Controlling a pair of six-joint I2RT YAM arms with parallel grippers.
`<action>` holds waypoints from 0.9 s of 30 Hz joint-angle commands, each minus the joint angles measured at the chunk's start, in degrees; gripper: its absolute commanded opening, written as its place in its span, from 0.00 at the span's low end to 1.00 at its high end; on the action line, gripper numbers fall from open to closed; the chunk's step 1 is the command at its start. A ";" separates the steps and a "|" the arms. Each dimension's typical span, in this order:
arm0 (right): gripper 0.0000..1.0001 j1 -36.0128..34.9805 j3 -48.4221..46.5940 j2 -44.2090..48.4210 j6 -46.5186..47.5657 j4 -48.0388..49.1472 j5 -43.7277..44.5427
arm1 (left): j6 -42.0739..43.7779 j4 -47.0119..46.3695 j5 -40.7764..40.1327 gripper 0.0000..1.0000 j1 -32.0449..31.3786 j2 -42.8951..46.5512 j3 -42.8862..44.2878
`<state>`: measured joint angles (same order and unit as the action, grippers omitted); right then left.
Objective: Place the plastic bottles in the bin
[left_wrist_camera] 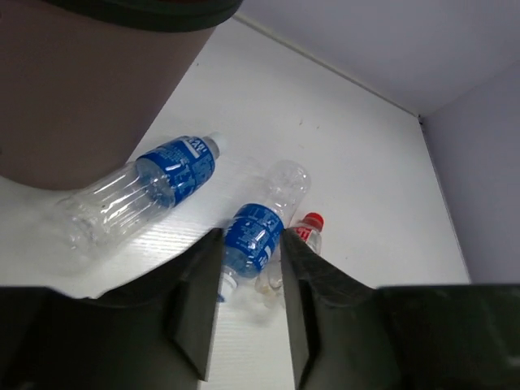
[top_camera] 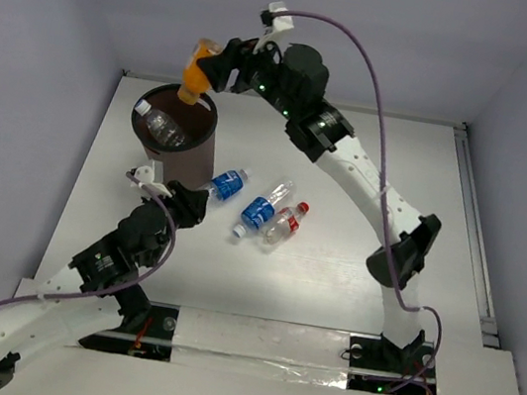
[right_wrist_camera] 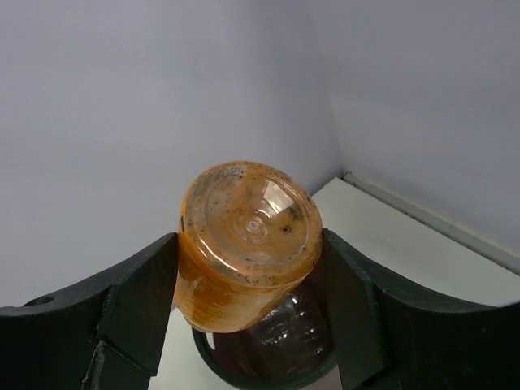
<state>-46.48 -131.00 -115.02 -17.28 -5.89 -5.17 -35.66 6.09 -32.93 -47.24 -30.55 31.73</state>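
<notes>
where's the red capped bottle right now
In the top view the red-capped bottle lies on the table near the middle, just right of a blue-labelled bottle and nearer and right of the bin.

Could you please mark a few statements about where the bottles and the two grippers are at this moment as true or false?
1. The right gripper holds the orange bottle above the bin. True.
2. The bin has nothing inside it. False: a clear bottle lies in it.
3. The left gripper is clamped on a bottle. False: the left gripper has nothing between its jaws, which stand apart, and the nearest blue-labelled bottle lies ungripped on the table.
4. A red-capped bottle lies on the table. True.
</notes>
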 commanded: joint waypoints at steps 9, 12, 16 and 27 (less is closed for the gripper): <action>0.59 -3.09 -11.03 -11.54 10.95 -3.34 4.91 | -13.39 12.19 -3.28 0.32 -0.48 14.03 -1.58; 0.59 -4.31 -12.17 -13.73 13.40 -4.56 5.17 | -12.16 12.37 -3.89 0.35 -0.48 10.69 0.17; 0.79 -4.85 -11.65 -14.53 15.52 -4.31 7.28 | -11.19 11.76 -4.77 0.45 -0.48 8.31 1.06; 0.92 -4.85 -0.78 -4.26 15.87 -0.36 5.96 | -4.79 9.13 -4.17 0.66 -0.48 -2.75 5.27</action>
<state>-50.76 -135.00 -126.91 -2.42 -11.00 1.04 -44.01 18.26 -37.67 -47.31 -29.61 34.11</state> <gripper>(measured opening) 0.933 0.654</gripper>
